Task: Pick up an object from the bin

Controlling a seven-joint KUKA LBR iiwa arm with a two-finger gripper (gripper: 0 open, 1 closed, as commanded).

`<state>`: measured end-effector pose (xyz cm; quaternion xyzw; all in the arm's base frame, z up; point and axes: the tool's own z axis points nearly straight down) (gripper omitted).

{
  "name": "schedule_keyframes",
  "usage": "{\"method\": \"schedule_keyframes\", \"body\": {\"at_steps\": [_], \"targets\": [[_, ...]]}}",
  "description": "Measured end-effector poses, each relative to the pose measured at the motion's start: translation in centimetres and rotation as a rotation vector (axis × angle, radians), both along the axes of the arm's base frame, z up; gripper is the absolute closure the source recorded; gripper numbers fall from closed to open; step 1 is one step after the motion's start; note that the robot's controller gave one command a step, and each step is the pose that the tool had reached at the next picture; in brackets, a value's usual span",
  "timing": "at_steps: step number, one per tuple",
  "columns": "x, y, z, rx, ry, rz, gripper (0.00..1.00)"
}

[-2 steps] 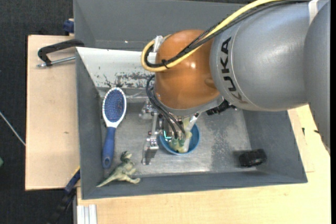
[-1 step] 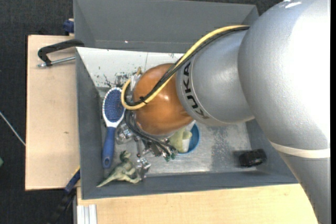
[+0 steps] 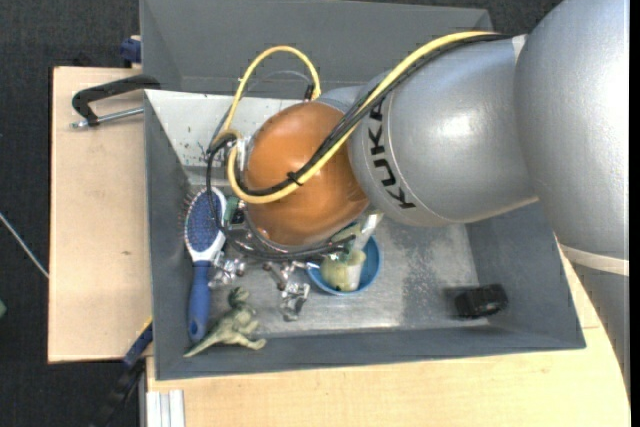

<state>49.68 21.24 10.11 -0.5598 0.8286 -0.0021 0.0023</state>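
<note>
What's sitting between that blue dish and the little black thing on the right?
Nothing; the camera view shows bare bin floor between blue dish and black thing.

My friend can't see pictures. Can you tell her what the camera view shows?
A big silver robot arm reaches into a grey bin, its gripper near a blue hairbrush, a toy dinosaur and a round blue dish.
</note>
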Motion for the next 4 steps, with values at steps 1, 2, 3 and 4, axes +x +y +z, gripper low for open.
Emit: {"method": "schedule_keyframes", "body": {"at_steps": [1, 2, 3, 4], "targets": [[0.2, 1.1, 0.2, -0.010, -0.007, 0.225, 0.00], [0.0, 1.0, -2.7, -0.009, -0.004, 0.566, 0.00], [0.2, 1.4, -2.7, -0.003, -0.011, 0.800, 0.00], [-0.2, 1.9, -2.7, 0.006, -0.007, 0.805, 1.00]]}}
